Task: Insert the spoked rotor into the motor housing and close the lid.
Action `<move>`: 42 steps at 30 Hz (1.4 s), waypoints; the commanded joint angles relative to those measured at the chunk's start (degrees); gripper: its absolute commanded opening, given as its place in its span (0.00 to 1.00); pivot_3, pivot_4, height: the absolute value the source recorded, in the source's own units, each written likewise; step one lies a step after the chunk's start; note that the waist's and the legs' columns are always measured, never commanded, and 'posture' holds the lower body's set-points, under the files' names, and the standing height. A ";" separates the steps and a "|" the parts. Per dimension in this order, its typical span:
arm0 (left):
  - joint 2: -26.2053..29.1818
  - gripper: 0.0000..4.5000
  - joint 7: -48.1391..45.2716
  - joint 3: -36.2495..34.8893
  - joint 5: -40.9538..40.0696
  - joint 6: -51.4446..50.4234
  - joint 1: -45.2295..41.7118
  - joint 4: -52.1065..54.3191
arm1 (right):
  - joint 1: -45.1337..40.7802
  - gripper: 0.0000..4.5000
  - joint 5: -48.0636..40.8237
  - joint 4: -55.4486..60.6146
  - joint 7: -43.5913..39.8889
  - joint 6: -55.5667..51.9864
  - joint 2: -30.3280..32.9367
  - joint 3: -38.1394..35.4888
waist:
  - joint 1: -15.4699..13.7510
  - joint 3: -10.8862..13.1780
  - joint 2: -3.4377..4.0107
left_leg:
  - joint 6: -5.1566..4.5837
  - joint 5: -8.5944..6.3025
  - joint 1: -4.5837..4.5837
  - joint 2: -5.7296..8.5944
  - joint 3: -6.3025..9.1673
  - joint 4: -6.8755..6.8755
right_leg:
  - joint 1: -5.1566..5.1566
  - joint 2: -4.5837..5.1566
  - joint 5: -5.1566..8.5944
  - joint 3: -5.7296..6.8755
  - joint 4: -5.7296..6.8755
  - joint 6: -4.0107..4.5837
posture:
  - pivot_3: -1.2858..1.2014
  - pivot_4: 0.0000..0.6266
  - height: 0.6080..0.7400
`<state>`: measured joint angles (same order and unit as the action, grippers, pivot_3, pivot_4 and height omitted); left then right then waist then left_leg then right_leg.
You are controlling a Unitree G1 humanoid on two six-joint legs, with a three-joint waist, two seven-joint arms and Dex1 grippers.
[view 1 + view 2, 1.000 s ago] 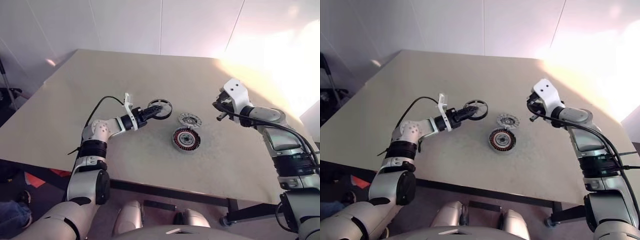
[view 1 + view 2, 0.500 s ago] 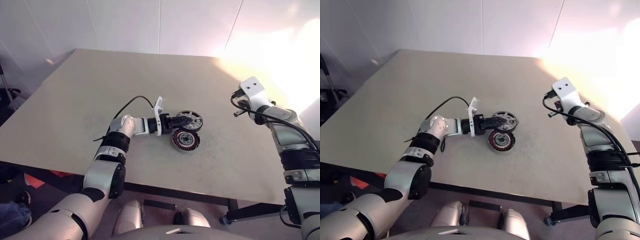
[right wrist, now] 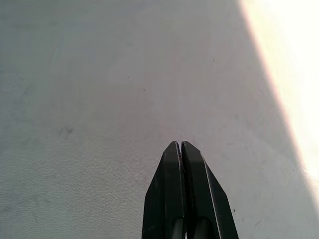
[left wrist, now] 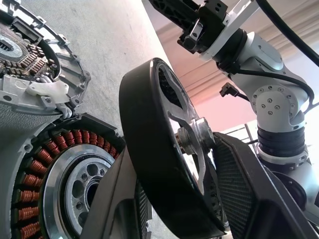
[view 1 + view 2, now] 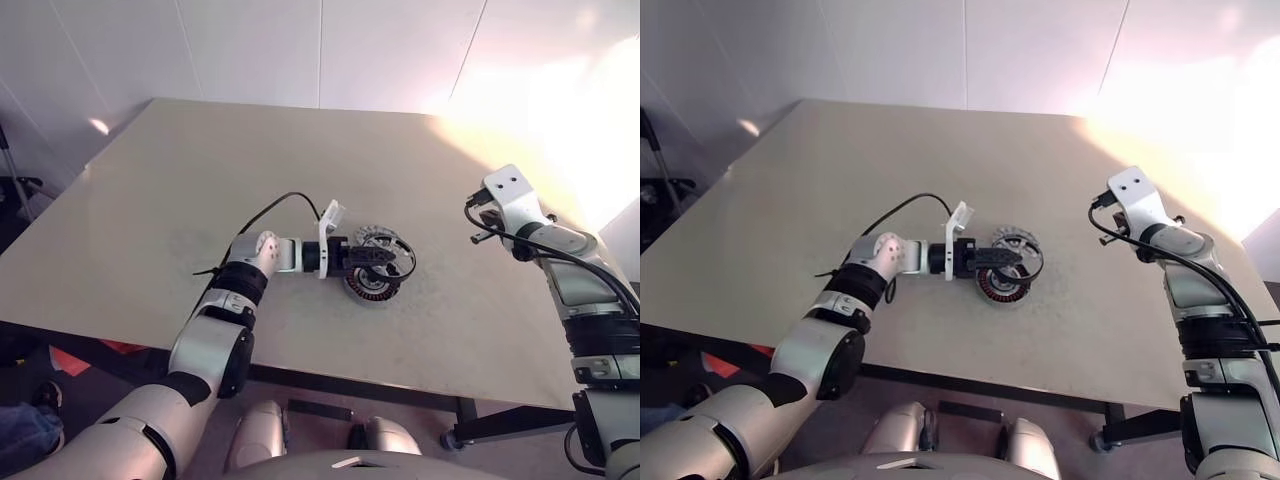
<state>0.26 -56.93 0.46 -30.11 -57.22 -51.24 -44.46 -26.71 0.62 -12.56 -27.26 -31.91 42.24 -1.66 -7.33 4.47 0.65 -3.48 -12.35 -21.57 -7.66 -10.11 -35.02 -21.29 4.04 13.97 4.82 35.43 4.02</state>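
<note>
Above the motor housing (image 5: 372, 284) on the beige table (image 5: 200, 200), my left claw (image 5: 385, 256) reaches level, grasping the rotor (image 4: 169, 149) nearly flat; the lid (image 4: 30, 64) lies beside. My right claw (image 3: 182, 149), clenched, hangs near white walls (image 5: 250, 50).

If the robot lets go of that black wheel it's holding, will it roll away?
Probably not. The spoked rotor is round, thin and held nearly flat in the left tool, so dropped like that it would hardly roll. It looks stiff, not bendy. It hangs just above the motor housing, so it may land there.
</note>
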 commanded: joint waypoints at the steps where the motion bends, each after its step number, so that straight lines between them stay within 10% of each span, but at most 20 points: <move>1: 0.79 0.43 -1.56 0.10 0.33 1.72 -0.18 2.25 | -0.92 0.00 0.23 2.24 0.61 0.18 0.56 -1.86 | 0.03 0.00 0.03 | 0.00 0.00 0.00 0.00 0.00 0.00 | 0.00 0.00 0.00 0.00 0.00 0.00 | 0.52 0.00 1.00; 6: 2.38 0.78 -1.60 0.64 1.09 2.39 0.58 3.67 | -1.61 0.00 0.52 1.61 0.62 0.72 0.23 -1.18 | 0.01 0.00 0.04 | 0.00 0.00 0.00 0.00 0.00 0.00 | 0.00 0.00 0.00 0.00 0.01 0.00 | 0.52 0.00 1.00; 29: 13.59 0.78 -2.10 -4.28 -1.27 2.59 4.30 12.75 | 7.47 0.00 -4.41 21.30 -14.05 4.53 1.75 0.47 | -0.03 0.00 0.12 | 0.01 -0.01 0.02 -0.01 0.00 -0.02 | 0.03 0.01 0.00 0.00 0.03 0.00 | 0.52 0.00 1.00; 42: 12.32 0.78 3.85 -8.41 -2.84 2.87 9.90 16.63 | 15.11 0.00 -22.89 33.48 -23.70 1.46 -2.34 -3.63 | -0.14 0.00 0.12 | -0.01 -0.03 0.08 -0.01 0.01 -0.04 | 0.11 0.02 0.00 0.00 0.00 -0.01 | 0.52 0.00 1.00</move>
<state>12.22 -53.36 -7.11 -31.80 -54.78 -41.37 -30.39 -11.48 -20.55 18.84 -50.37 -30.66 38.96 -3.59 -7.47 4.47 0.77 -3.48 -12.38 -21.49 -7.67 -10.11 -35.06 -21.18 4.06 13.97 4.83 35.43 4.01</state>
